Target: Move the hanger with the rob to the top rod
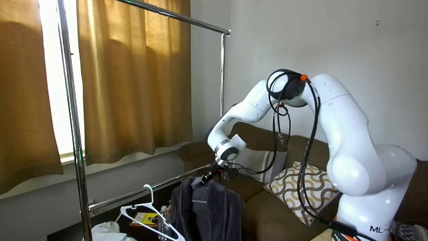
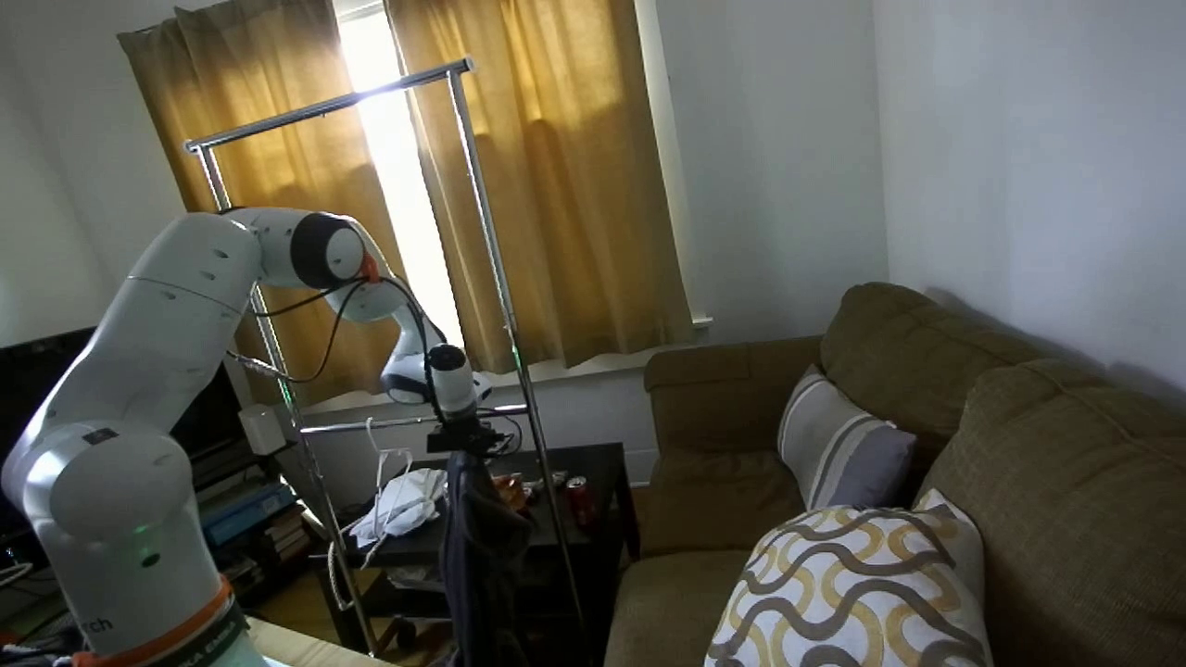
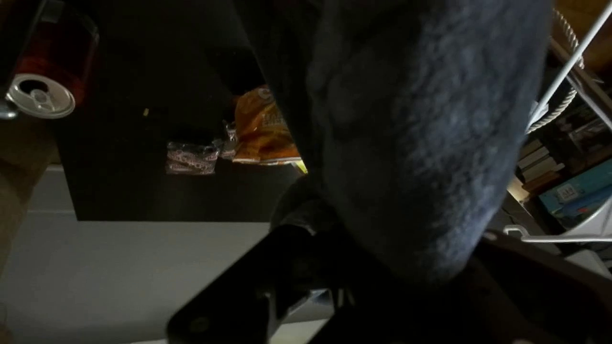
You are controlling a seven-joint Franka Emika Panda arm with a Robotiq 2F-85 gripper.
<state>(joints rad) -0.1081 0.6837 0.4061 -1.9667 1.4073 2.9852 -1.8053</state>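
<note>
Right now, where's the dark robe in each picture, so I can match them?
In an exterior view: the dark robe, front open, bottom centre.
In an exterior view: the dark robe, narrow, low, left of centre.
In the wrist view: the dark robe, large, top edge downward, mostly right of centre.
Shared landmark: the white hanger, left of the dark robe in both exterior views, right of it in the wrist view.

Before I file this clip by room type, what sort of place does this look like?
Most likely a living room in a home: there is a brown sofa with throw pillows, mustard-yellow curtains hang along the wall, and a low black coffee table stands nearby.
</note>
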